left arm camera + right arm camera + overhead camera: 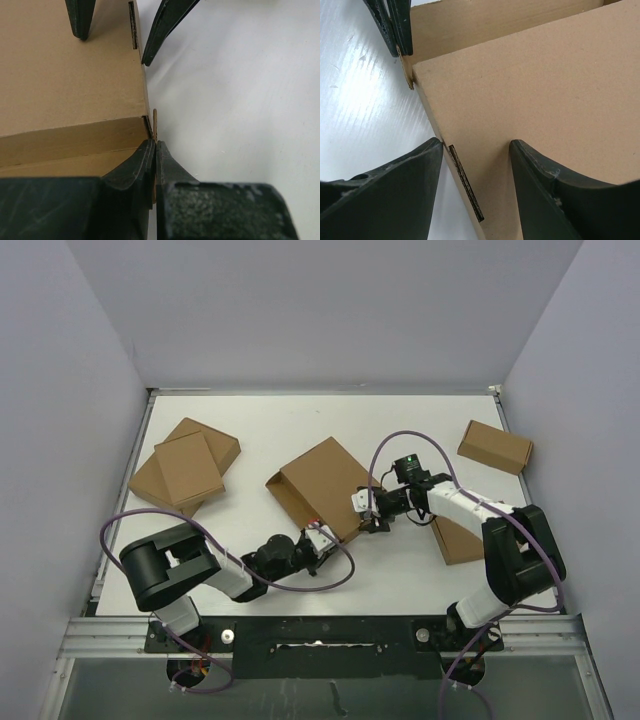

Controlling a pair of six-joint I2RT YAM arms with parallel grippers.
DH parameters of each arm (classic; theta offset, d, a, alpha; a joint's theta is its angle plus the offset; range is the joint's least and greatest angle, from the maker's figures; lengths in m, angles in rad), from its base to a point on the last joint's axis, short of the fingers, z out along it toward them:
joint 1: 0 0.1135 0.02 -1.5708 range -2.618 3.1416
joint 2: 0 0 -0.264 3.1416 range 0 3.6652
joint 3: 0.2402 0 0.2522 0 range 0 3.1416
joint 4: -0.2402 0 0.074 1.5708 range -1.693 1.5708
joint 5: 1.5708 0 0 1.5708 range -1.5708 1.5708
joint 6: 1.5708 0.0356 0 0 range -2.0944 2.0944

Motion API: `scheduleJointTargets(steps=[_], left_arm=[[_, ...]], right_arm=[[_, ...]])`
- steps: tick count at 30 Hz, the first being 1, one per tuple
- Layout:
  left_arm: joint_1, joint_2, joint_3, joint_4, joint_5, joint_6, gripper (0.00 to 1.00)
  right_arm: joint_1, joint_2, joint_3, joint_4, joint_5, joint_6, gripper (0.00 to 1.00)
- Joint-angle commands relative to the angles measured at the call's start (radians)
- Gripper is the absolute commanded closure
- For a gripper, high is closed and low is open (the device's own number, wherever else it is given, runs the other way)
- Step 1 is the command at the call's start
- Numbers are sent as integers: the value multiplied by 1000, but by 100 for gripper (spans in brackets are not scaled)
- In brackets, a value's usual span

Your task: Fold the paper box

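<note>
The paper box [322, 483] lies mid-table as a brown cardboard mailer with its lid panel down. My left gripper [322, 538] is at its near corner. In the left wrist view my left gripper [155, 145] is shut on a thin cardboard tab [155, 122] that sticks out at the box's corner [75, 90]. My right gripper [366, 508] is at the box's near right edge. In the right wrist view it [476, 145] is open and straddles that edge of the box [535, 90], beside a slot with a tab [466, 190] in it.
Two flat brown boxes [185, 465] are stacked at the left. One small brown box [495, 447] lies at the far right, and another flat one [457, 538] lies under my right forearm. White walls enclose the table on three sides.
</note>
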Motion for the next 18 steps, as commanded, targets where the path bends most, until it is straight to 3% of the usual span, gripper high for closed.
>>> scheduleJointTargets(steps=[1,18], left_arm=[[12,-23,-21,63,9,-34,100],[42,6,-82,193,37,-79,100]], right_arm=[[5,26,13,-7,30,11,45],[5,55,26,-13,64,20,53]])
